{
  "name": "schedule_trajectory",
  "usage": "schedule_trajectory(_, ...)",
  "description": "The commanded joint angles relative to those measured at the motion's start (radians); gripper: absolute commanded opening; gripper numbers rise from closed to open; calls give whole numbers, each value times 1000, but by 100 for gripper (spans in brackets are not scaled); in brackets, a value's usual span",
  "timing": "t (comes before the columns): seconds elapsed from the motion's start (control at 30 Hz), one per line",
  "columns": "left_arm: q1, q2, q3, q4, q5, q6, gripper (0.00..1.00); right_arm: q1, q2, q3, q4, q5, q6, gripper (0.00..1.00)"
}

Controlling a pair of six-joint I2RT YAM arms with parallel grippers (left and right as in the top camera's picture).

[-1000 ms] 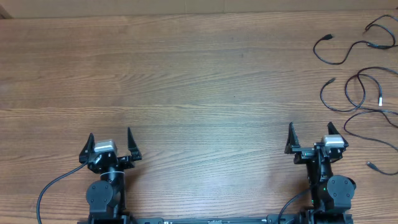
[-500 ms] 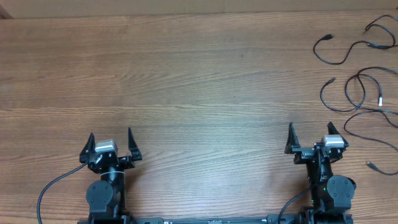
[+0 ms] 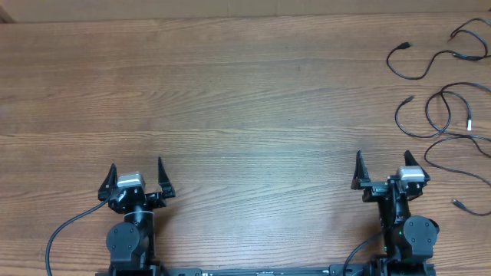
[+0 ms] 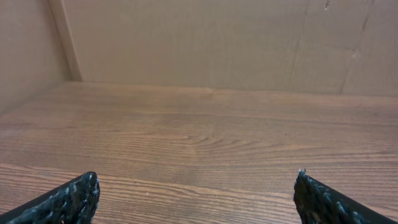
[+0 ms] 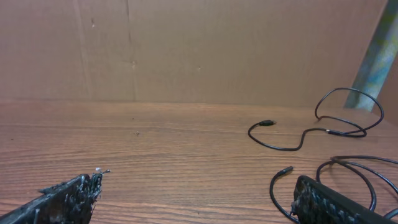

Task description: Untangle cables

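Table [image 3: 245, 100] inspected: the left gripper [image 3: 136, 165] sits at seven o'clock, jaws spread wide, grasping nothing. At five o'clock the right gripper [image 3: 383, 158] is likewise released and empty. At two to three o'clock the cables [image 3: 443, 93] lie in loose curls, well apart from both.

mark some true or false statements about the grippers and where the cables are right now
1. The left gripper and right gripper are both open. True.
2. The left gripper holds a cable. False: it is empty, with only bare table in front of it.
3. The cables lie by the table's right edge, beyond the right gripper. True.
4. The cables are packed in one tight bundle at the table's middle. False: they lie as loose curls on the right.
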Motion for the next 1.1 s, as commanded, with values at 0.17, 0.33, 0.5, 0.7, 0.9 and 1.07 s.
schedule_trajectory(0.17,5,-9,-3,0,8,19,100,-3,-9,-10,6,6,6,100)
schedule_trajectory(0.33,5,-9,-3,0,8,19,100,-3,-9,-10,6,6,6,100)
schedule_trajectory(0.5,5,-9,-3,0,8,19,100,-3,-9,-10,6,6,6,100)
schedule_trajectory(0.7,5,-9,-3,0,8,19,100,8,-9,-10,6,7,6,100)
schedule_trajectory(0.9,5,-9,-3,0,8,19,100,33,-9,-10,5,10,3,100)
schedule_trajectory(1.07,5,-9,-3,0,8,19,100,33,-9,-10,6,10,3,100)
